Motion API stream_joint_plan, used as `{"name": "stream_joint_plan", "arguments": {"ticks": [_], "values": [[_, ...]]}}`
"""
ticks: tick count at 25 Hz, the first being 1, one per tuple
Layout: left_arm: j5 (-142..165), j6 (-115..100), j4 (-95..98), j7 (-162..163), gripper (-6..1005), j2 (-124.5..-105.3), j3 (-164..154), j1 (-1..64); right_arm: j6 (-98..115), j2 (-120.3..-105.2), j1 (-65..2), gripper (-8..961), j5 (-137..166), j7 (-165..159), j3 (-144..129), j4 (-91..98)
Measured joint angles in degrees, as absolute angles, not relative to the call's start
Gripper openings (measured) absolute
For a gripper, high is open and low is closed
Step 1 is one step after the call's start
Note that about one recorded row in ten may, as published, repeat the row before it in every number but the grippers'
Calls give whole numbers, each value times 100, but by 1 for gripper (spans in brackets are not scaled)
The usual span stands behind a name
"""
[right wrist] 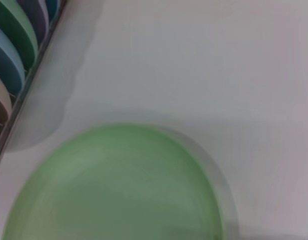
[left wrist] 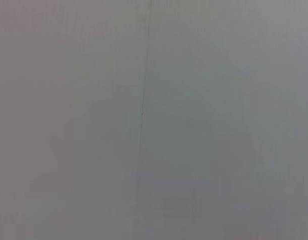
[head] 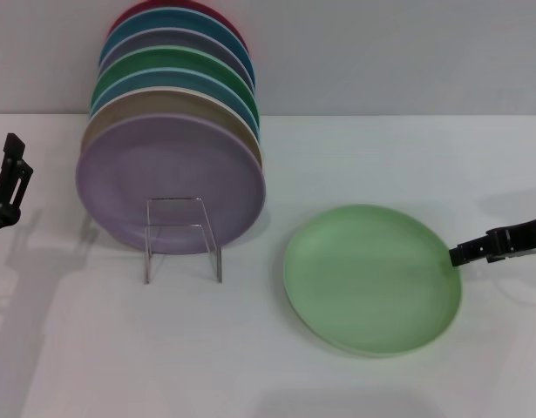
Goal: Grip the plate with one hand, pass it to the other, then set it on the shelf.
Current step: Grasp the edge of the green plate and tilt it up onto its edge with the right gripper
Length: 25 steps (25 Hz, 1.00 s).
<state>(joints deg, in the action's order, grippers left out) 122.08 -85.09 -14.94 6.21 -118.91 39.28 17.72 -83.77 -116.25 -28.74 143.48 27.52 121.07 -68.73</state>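
Where plate lies flat, right hand meets its rim.

The white table carries the pale mint-green plate, lying flat at about four o'clock from the wire shelf. The shelf stands at nine o'clock, holding a row of upright plates, the lilac plate frontmost.
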Motion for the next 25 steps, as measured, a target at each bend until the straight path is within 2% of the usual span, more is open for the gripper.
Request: {"name": "stream_joint_plan", "arguments": {"ticks": [25], "values": [[12208, -8543, -1494, 651, 765, -11887, 3929, 1719, -7883, -11631, -3340, 615, 14512, 2812, 12060, -5713]]}}
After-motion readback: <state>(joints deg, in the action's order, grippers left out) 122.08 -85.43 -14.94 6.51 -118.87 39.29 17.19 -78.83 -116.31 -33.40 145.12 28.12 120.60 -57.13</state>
